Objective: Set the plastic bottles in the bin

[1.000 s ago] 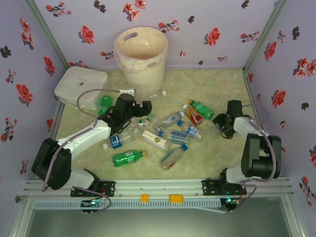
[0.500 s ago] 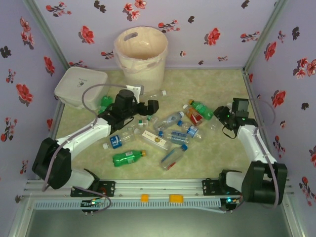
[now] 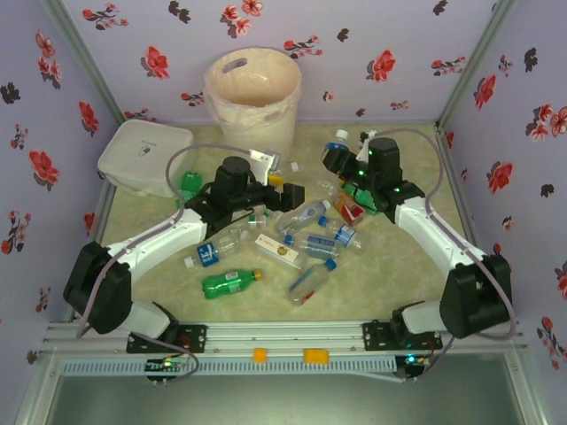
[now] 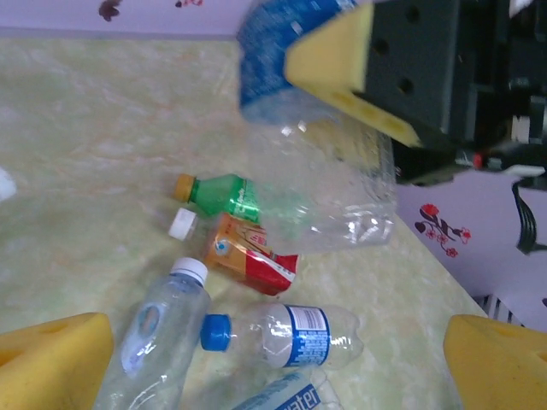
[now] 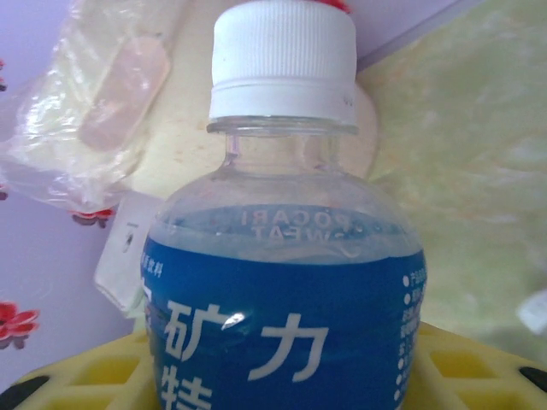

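Note:
My right gripper [image 3: 341,159] is shut on a clear bottle [image 3: 337,142] with a blue label and white cap [image 5: 284,60], held off the table between its yellow pads [image 5: 479,367]. The cream bin [image 3: 252,97] stands at the back, left of this bottle. My left gripper [image 3: 283,184] hangs open over the pile with nothing between its fingertips [image 4: 51,359]. Under it lie a blue-capped clear bottle [image 4: 286,335], a white-capped one [image 4: 158,333], a reddish one [image 4: 252,256] and a green one [image 4: 220,193]. Several more bottles lie around the middle of the table [image 3: 310,252].
A flat white rounded-square box [image 3: 146,155] sits at the back left beside the bin. A green bottle [image 3: 229,282] and a clear one [image 3: 310,282] lie nearest the front. A white cap [image 4: 181,224] sits on the reddish bottle. Flowered walls close in three sides.
The right arm has swung from the right side up and left towards the bin, lifting the blue-labelled bottle as its jaws shut on it. My left gripper has shifted rightwards, still open.

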`<move>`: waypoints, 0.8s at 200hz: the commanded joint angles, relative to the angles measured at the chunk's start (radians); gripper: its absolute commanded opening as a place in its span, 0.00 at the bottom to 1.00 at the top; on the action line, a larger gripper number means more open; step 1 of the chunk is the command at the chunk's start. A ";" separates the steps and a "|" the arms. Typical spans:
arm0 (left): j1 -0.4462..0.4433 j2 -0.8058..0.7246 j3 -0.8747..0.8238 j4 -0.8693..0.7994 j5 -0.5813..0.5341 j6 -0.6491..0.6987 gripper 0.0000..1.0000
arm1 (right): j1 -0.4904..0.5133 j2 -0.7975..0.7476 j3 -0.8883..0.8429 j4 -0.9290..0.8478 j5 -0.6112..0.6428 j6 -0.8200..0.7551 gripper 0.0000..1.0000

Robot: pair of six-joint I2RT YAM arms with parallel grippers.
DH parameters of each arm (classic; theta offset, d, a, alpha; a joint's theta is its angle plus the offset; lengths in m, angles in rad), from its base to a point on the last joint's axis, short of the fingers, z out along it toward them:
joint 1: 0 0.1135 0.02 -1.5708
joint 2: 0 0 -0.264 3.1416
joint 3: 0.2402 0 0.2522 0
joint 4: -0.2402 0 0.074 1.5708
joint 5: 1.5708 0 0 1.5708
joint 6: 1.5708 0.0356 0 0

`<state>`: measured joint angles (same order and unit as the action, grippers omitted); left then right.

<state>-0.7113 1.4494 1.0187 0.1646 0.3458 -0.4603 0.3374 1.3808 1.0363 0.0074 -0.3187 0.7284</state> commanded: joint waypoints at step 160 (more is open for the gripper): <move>-0.027 0.168 0.098 0.166 0.078 -0.023 0.80 | 0.126 -0.012 -0.020 0.132 -0.043 0.081 0.50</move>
<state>-0.7330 1.5932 1.0885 0.2699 0.4049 -0.4736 0.4519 1.3972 1.0367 0.1040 -0.3450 0.7876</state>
